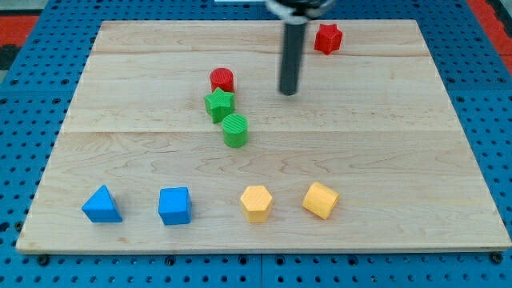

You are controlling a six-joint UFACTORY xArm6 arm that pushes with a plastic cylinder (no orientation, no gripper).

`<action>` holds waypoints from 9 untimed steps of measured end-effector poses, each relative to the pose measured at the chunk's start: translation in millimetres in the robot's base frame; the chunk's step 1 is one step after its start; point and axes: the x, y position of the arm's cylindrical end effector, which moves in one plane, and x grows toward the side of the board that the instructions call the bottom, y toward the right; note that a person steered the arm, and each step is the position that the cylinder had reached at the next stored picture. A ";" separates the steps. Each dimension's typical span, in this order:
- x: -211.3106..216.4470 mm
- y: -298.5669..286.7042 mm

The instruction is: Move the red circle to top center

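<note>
My tip [288, 92] hangs right of the red circle [222, 79], apart from it; there is no hand to open or close. The circle touches the green star [218, 104] below it. Best to get under its lower left and push up-right along the surface [384, 120], avoiding the star.

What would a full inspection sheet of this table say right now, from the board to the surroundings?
Surface: pale wooden board, lying flat.
Job's things: red circle left of centre, touching the green star below it.
Clutter: green circle, red star, blue triangle, blue cube, yellow hexagon, yellow cube.
Grippers: none; my tip is right of the red circle, apart from it.
Cables: nothing seen.
Surroundings: blue perforated base.
</note>
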 end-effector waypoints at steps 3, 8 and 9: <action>-20.2 -145.6; -108.0 -51.5; -63.4 -84.7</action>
